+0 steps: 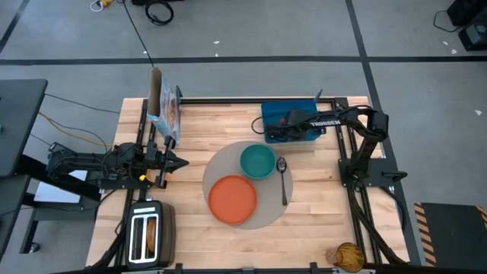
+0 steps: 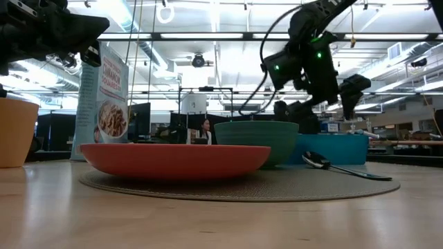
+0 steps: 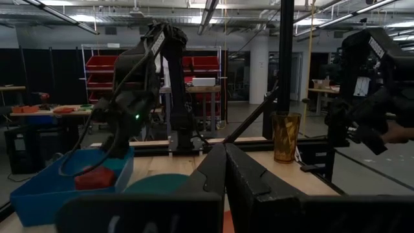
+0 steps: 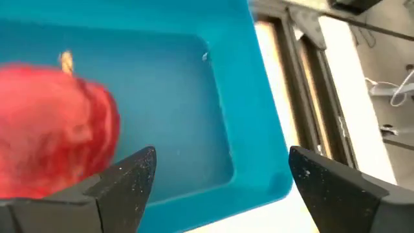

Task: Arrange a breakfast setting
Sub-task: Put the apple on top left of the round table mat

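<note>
The step in hand looks like fetching the apple (image 4: 55, 126) from the blue tray (image 1: 275, 114) beyond the mat (image 1: 268, 215). The right gripper (image 4: 217, 171) hangs over that tray with its fingers spread wide and nothing between them; the apple sits off to one side of the gap, not centred. To do it well, I would shift the gripper sideways until the apple lies squarely between the fingers, then lower without striking the tray wall, and close gently, since a round fruit may roll.

The tray holds the apple. On the mat, the plate (image 1: 232, 199) at the near side lies bare; the bowl (image 1: 257, 160), touching it on the far side, shows nothing inside; the spoon (image 1: 283, 179) rests beside the bowl. The left gripper (image 1: 173, 161) waits clenched left of the mat, holding nothing.
</note>
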### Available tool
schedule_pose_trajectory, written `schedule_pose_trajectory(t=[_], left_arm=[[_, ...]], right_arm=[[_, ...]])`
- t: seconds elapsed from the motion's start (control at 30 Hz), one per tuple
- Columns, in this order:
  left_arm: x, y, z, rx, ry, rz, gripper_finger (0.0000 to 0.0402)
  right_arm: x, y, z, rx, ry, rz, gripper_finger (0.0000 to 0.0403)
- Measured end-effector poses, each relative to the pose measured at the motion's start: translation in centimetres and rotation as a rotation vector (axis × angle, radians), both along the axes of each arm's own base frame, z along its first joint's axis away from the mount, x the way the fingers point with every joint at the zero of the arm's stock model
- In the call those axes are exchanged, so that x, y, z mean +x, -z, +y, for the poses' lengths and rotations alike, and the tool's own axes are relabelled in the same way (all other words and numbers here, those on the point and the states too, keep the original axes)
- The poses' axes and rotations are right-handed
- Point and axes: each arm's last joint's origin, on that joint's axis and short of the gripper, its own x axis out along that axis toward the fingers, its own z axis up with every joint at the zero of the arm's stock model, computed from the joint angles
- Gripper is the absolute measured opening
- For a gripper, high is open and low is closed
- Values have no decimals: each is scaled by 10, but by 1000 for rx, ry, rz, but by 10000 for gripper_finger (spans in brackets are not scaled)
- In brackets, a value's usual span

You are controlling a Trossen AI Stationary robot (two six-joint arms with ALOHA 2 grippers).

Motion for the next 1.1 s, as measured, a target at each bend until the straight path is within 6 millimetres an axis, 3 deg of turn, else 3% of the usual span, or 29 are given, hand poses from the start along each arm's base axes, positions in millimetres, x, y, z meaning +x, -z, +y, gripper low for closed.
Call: schedule_pose_trajectory(t=[0.17, 0.37, 0.9, 1.1], left_arm=[[0, 0, 0, 0, 0, 1, 9], [0, 0, 0, 0, 0, 0, 9], [0, 0, 0, 0, 0, 0, 9], [0, 0, 0, 0, 0, 0, 9]], right_arm=[[19, -10, 9, -106, -37, -150, 360], [38, -1, 4, -193, -98, -332, 363], [45, 50, -34, -113, -109, -289, 389], [44, 52, -43, -76, -91, -317, 398]])
